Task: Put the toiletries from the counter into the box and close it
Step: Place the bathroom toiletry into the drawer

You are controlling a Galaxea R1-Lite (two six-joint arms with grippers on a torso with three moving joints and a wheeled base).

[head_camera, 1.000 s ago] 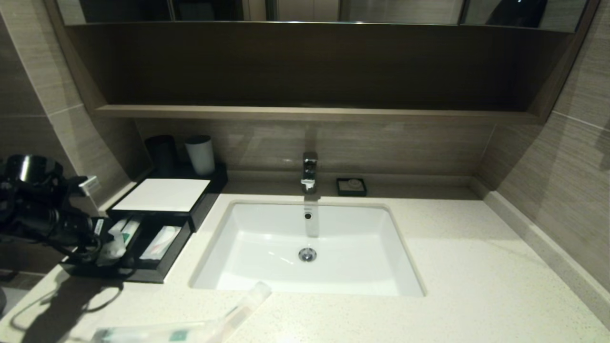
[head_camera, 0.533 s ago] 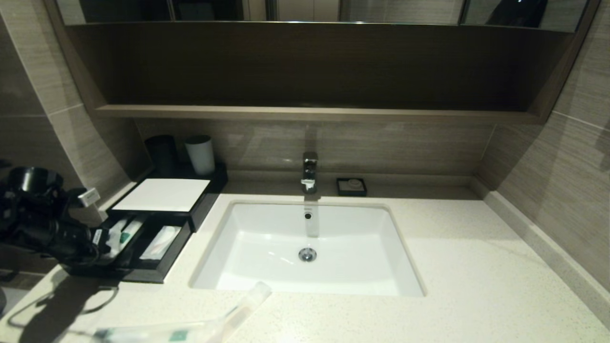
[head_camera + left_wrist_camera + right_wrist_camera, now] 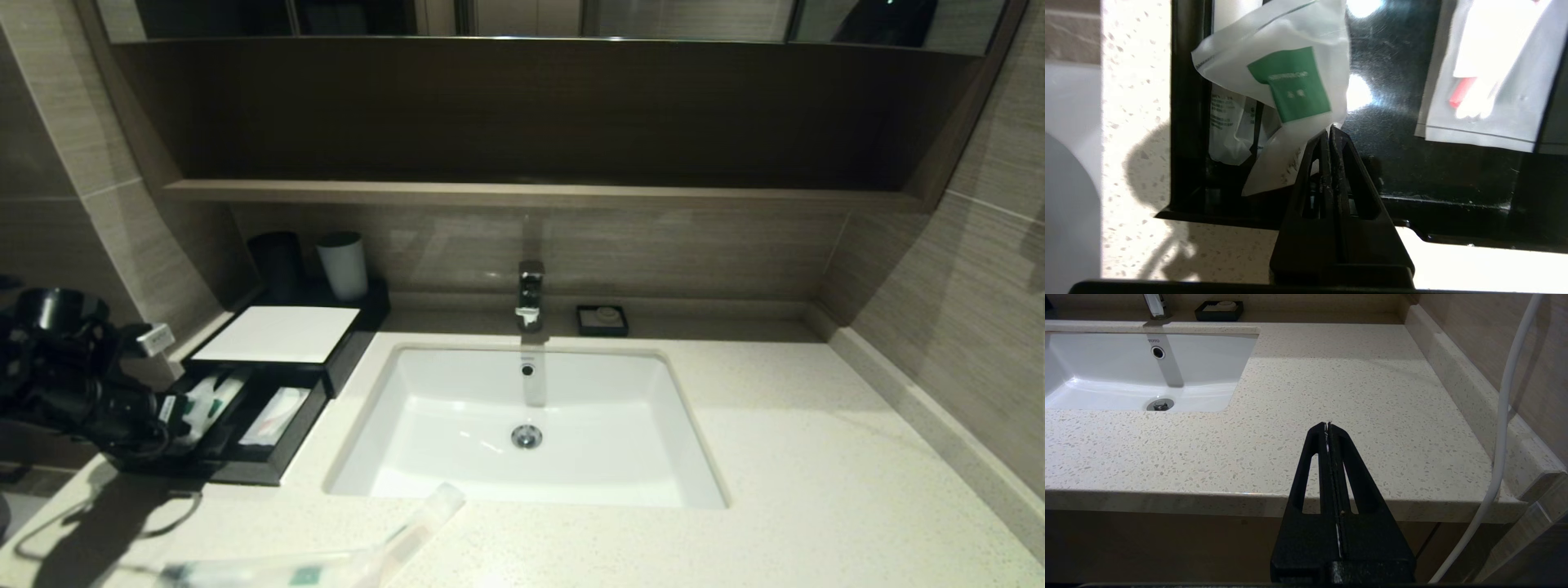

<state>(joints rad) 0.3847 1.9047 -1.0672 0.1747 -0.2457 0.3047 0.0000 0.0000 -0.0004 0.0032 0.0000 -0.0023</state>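
Observation:
My left gripper (image 3: 167, 407) is at the left end of the counter, over the near left corner of the open black box (image 3: 245, 472). It is shut (image 3: 1330, 131) on the corner of a translucent white packet with a green label (image 3: 1286, 81), which hangs down into the box's left side (image 3: 204, 398). Another white packet (image 3: 277, 412) lies in the box's right part; it shows a red item inside (image 3: 1486, 81). The box's white lid (image 3: 277, 335) is slid toward the back. A long clear packet (image 3: 326, 563) lies on the counter's front edge. My right gripper (image 3: 1327, 424) is shut and empty.
The white sink (image 3: 457, 384) fills the counter's middle, with the faucet (image 3: 531, 294) and a black soap dish (image 3: 602, 320) behind it. A dark cup (image 3: 277, 260) and a white cup (image 3: 343, 265) stand behind the box. A white cable (image 3: 1506, 416) hangs beside the right gripper.
My left gripper has come down and slightly forward over the box, lowering the green-label packet into its left side. It has barely moved in the last half second. The right arm is still.

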